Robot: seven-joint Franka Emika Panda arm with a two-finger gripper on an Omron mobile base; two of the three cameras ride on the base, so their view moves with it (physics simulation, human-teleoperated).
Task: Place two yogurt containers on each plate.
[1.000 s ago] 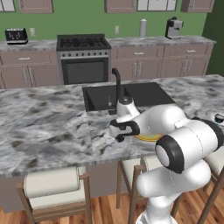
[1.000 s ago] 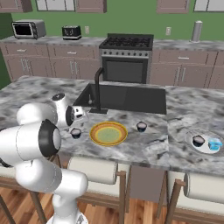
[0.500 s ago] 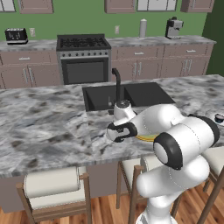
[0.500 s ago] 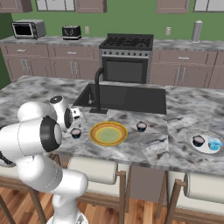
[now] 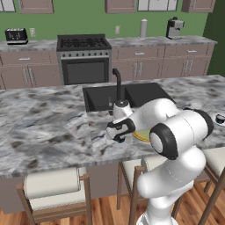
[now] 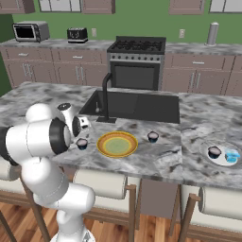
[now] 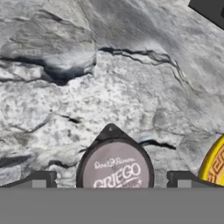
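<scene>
In the hand view a yogurt container [image 7: 115,168] with a pale lid reading GRIEGO sits on the marble between my open gripper [image 7: 111,183]; the fingertips [image 7: 39,180] stand apart on either side, not touching it. From the right base this yogurt container [image 6: 82,143] lies just left of the yellow-orange plate [image 6: 116,144], under my gripper [image 6: 81,137]. A second yogurt container [image 6: 152,137] stands right of that plate. A third yogurt container [image 6: 214,152] rests on the white-grey plate [image 6: 210,159]. In the left base view, my gripper [image 5: 119,139] hangs low over the counter.
A small light-blue object [image 6: 230,156] shares the white-grey plate. The black sink [image 6: 137,106] and its faucet [image 6: 107,97] lie just behind the yellow-orange plate. The counter's front edge runs close below the gripper, with stools [image 6: 101,184] underneath.
The hand has come down and slightly left toward the counter, ending low over the yogurt container left of the yellow-orange plate. The jaws stay wide.
</scene>
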